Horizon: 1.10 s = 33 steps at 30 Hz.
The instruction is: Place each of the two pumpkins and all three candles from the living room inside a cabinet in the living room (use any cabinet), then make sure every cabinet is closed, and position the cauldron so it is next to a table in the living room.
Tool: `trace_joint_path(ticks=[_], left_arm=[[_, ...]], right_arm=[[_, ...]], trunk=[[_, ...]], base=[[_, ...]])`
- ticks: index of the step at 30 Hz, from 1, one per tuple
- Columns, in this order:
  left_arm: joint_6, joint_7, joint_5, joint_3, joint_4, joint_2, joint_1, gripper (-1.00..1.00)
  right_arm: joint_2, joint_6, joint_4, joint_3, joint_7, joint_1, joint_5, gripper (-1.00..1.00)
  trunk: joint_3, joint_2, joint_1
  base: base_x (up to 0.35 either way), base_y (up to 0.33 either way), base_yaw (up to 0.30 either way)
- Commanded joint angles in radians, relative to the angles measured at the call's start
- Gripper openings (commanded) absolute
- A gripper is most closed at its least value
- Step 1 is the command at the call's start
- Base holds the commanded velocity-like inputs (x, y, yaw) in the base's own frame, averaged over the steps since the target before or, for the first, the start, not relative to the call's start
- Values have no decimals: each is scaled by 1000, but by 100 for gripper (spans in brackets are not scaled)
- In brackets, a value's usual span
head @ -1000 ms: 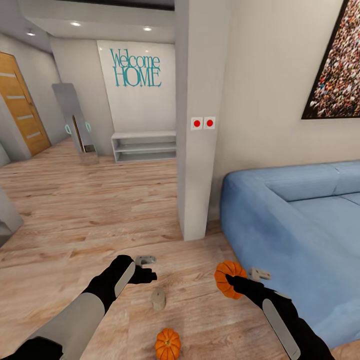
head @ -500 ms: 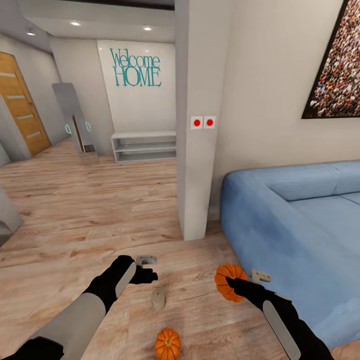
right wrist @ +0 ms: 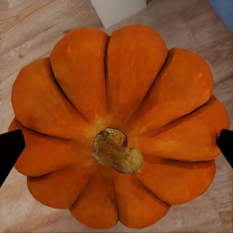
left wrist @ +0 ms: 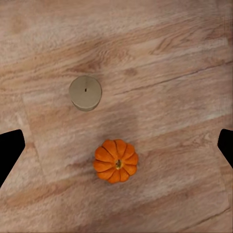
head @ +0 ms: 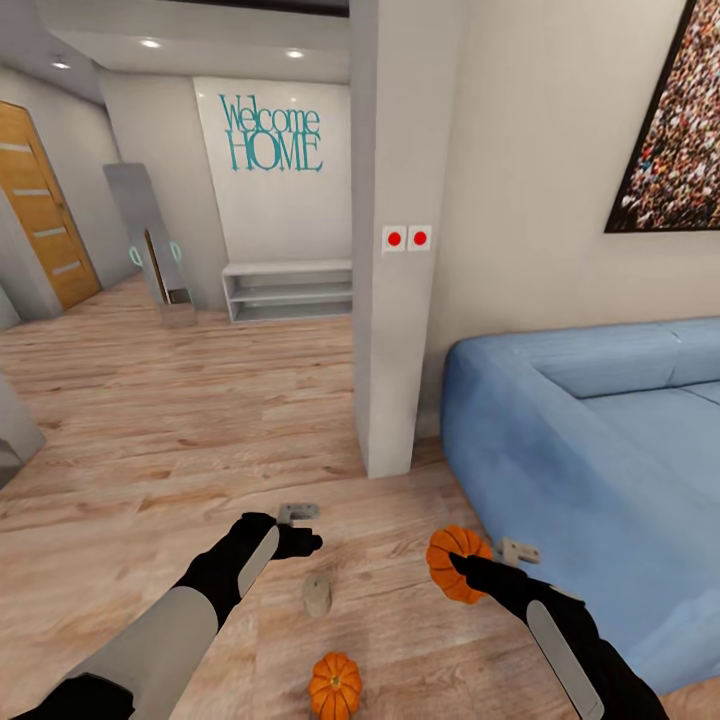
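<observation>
My right gripper (head: 462, 568) is shut on one orange pumpkin (head: 445, 545) and holds it above the wood floor beside the sofa; the pumpkin (right wrist: 116, 126) sits stem-up between the two fingertips (right wrist: 9, 150). A second pumpkin (head: 335, 685) rests on the floor near the front, with a grey-beige candle (head: 317, 597) just beyond it. My left gripper (head: 303, 543) hovers open above the candle (left wrist: 85, 92) and the floor pumpkin (left wrist: 116, 160), touching neither. The cabinet, cauldron and table are out of view.
A blue sofa (head: 600, 430) takes up the right side. A white pillar (head: 390, 300) stands straight ahead. Across the floor are a white open shelf bench (head: 288, 290), a leaning mirror (head: 150, 240) and a wooden door (head: 40, 210) at the far left.
My left gripper has crept a little forward and to the right above the candle. The right gripper keeps its hold on the pumpkin, almost still. The camera has tilted slightly.
</observation>
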<state>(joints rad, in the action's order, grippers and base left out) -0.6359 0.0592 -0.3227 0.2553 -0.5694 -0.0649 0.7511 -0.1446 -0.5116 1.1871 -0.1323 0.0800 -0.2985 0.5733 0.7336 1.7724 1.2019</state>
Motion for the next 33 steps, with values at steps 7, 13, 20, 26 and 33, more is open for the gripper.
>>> trace_joint_path(ticks=[7,13,20,26,33], left_arm=[[-10,3,-6,9,1,0,1,100],[-38,1,-5,13,1,-2,1,100],[-125,2,-9,11,0,-3,1,100],[-166,1,-15,9,0,-3,1,100],[-177,1,-17,9,0,-3,1,100]], right_arm=[[-1,-2,90,-4,7,6,12,-100],[-1,-2,145,-4,9,26,13,-100],[-1,-6,221,-2,10,59,12,-100],[0,-12,270,-1,10,90,12,-100],[0,-13,277,-2,11,94,13,-100]], trunk=[[23,50,27],[42,92,50],[64,141,77],[82,183,100],[104,232,127]], base=[[0,0,0],[0,0,0],[0,0,0],[0,0,0],[0,0,0]])
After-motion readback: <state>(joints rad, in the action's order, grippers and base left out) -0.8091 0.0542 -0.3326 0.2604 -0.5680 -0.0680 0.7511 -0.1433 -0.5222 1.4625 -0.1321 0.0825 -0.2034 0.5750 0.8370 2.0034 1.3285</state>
